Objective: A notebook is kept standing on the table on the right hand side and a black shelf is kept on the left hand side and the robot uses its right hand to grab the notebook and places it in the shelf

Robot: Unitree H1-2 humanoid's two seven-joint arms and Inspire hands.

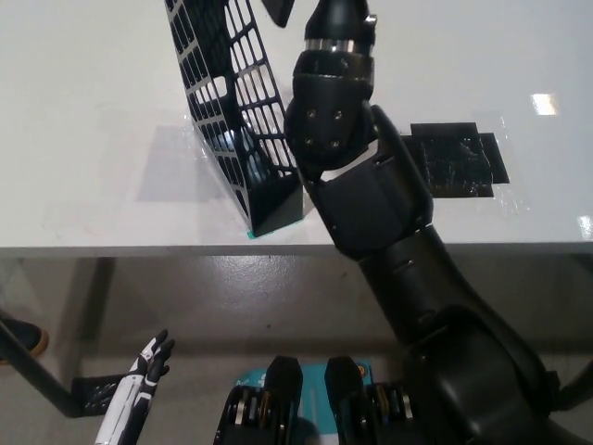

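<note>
Well, the white tabletop (83, 111) fills the upper part of the head view, its front edge running straight across the middle. The robot's black right arm (389, 222) takes up most of the right side, rising from the bottom right and reaching up over the tabletop to the top edge of the picture. The right hand itself is cut off there, so I cannot tell how its fingers stand or whether they hold anything. A small dark corner (281, 9) pokes out at the top edge just left of the wrist; it may be the notebook, but too little shows to be sure. The black shelf (243, 120), a slotted mesh file holder, stands on the tabletop just left of the arm, its near end close to the front edge. A patch of black tape (459, 159) lies flat on the tabletop right of the arm. The white left hand (148, 363) hangs low at the lower left, below the table, fingers loosely apart and empty.
</note>
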